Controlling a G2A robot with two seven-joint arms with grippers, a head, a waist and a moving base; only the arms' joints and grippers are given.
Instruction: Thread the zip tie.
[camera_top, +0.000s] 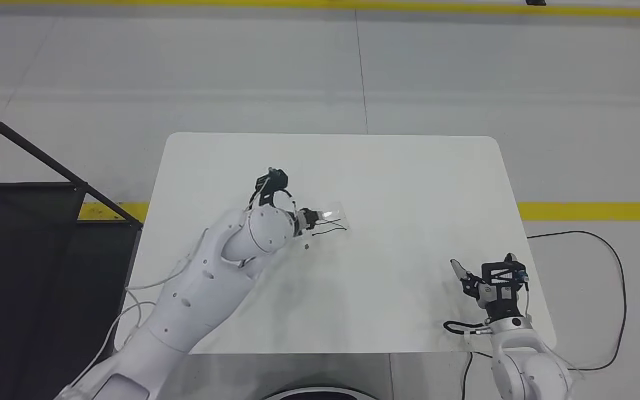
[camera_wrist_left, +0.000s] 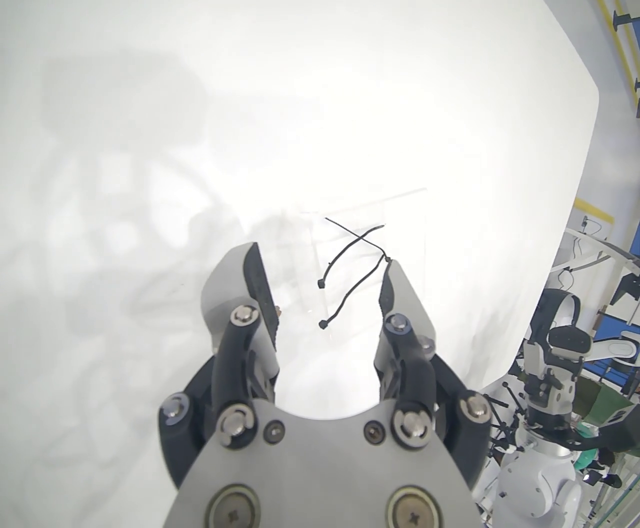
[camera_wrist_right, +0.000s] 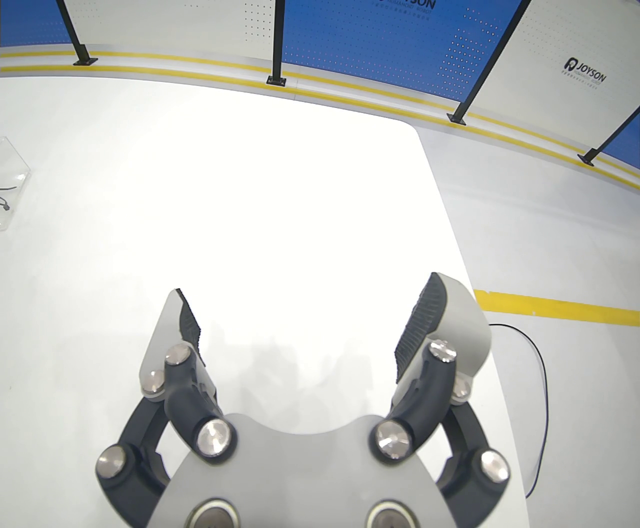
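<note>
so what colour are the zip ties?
Black, all three zip ties; clearest in the left wrist view.

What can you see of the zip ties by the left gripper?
Three thin black zip ties, plastic by the look, each with a small square head at one end. They lie loose and curved, two crossed in an X, none threaded. They rest on a clear tray on the white table. The open left gripper is close; whether it touches a tail is unclear.
</note>
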